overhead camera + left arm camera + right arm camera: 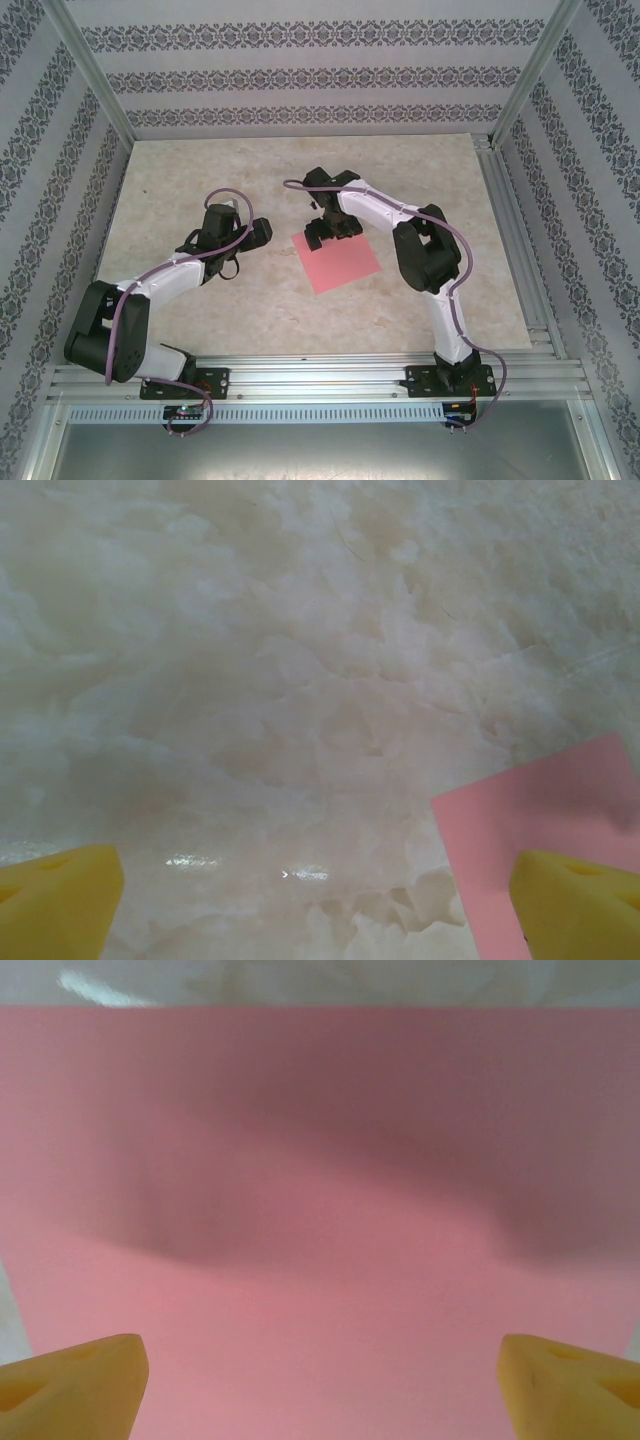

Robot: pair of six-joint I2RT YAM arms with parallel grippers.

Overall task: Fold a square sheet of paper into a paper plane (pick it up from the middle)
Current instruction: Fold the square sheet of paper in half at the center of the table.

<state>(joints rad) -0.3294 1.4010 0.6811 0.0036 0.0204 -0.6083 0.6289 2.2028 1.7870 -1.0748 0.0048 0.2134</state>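
The square sheet of paper (341, 262) lies flat and unfolded on the marbled table, pink-red, near the middle. My right gripper (328, 236) hangs low over the middle of the sheet's far edge, open. In the right wrist view the sheet (320, 1220) spreads under my right gripper (320, 1385), whose yellow fingertips (75, 1385) stand wide apart with nothing between them. My left gripper (258, 233) is to the left of the sheet, open. In the left wrist view my left gripper (315, 905) is over bare table, and the sheet's corner (540, 815) lies by its right fingertip (580, 905).
The marbled tabletop (200, 200) is ringed by patterned walls and aluminium frame posts (95, 70). An aluminium rail (330, 375) along the near edge carries both arm bases. Bare table lies behind and to the right of the sheet.
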